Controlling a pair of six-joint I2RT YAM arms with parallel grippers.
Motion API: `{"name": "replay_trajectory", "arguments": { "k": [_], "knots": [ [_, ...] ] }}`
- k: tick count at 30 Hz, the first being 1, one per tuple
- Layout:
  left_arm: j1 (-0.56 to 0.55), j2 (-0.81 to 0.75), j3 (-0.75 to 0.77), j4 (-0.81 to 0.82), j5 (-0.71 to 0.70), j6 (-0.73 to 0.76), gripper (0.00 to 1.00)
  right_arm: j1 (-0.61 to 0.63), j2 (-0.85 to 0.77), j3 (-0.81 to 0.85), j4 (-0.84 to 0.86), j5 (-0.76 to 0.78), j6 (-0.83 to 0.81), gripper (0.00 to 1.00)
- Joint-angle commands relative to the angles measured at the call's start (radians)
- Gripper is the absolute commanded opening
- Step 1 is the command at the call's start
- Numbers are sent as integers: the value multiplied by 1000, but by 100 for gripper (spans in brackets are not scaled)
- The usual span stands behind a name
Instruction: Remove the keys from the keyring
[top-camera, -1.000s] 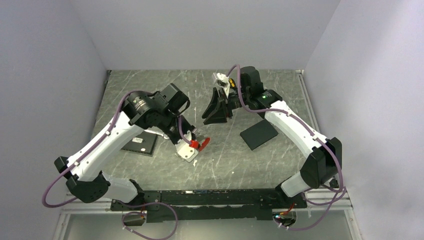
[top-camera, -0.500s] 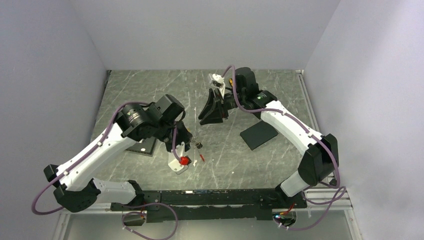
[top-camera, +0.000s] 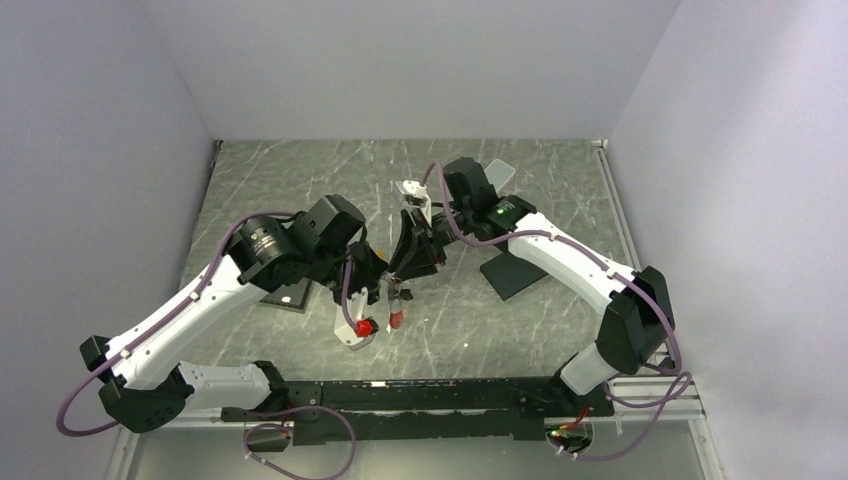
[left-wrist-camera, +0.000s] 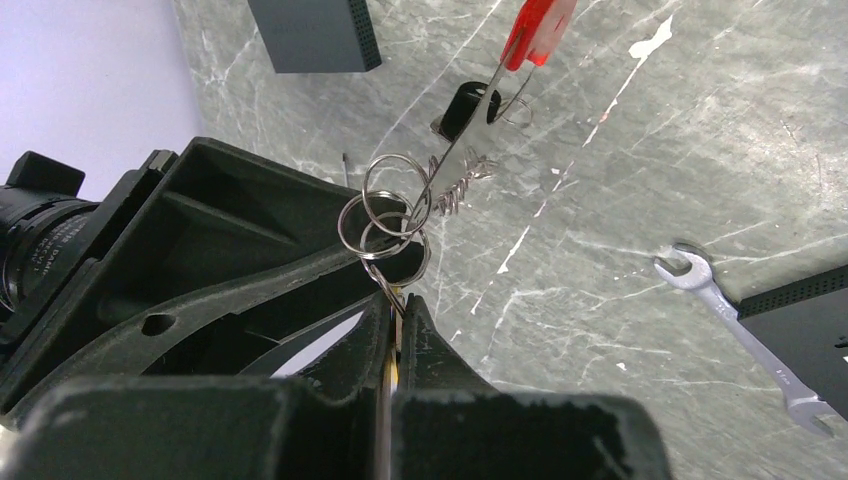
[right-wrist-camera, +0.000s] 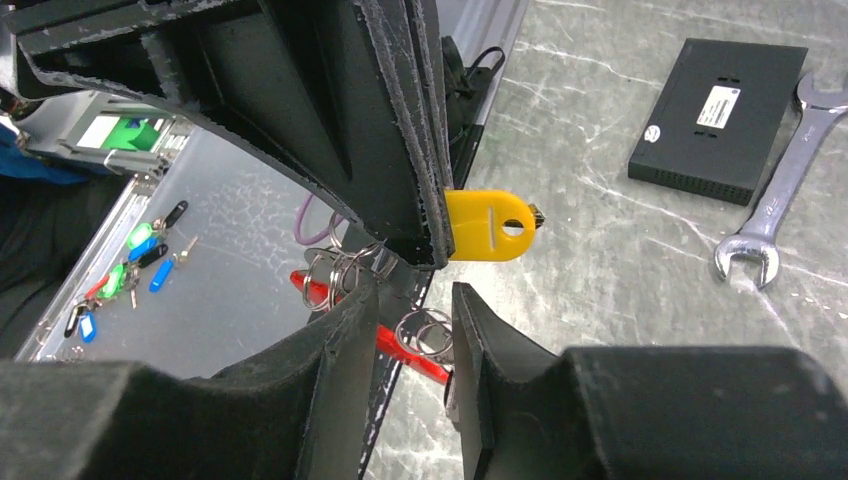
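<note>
My left gripper (left-wrist-camera: 397, 300) is shut on a brass-yellow key whose yellow head (right-wrist-camera: 485, 225) shows in the right wrist view. The bunch hangs from that key: thin keyring loops (left-wrist-camera: 385, 225), a short silvery chain piece (left-wrist-camera: 460, 185), a dark tag (left-wrist-camera: 465, 105) and the red plastic strip (left-wrist-camera: 540, 30). My right gripper (right-wrist-camera: 415, 290) is open, with its jaws on either side of the loops (right-wrist-camera: 425, 330) and the red strip (right-wrist-camera: 400, 350). In the top view both grippers meet mid-table, left (top-camera: 370, 270) and right (top-camera: 408, 268), with the red strip (top-camera: 397, 318) hanging below.
A silver wrench (left-wrist-camera: 740, 330) lies on the marble table (left-wrist-camera: 650, 180). One flat black box (top-camera: 515, 270) lies to the right of the grippers and another (top-camera: 285, 293) under the left arm. The arm rail (top-camera: 420, 385) runs along the near edge.
My right gripper has come forward and left to the bunch. My left arm has turned its gripper in place, and the red strip now hangs lower.
</note>
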Motion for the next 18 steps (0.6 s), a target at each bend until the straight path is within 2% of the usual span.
{"name": "replay_trajectory", "arguments": {
  "k": [1, 10, 18],
  "knots": [
    [-5, -6, 10, 32, 31, 79, 0, 14, -47, 2, -1, -2, -14, 37],
    [-5, 4, 19, 6, 25, 83, 0, 15, -62, 19, -86, 29, -60, 45],
    [-5, 11, 19, -5, 19, 88, 0, 14, -74, 17, -69, 51, -2, 45]
  ]
}}
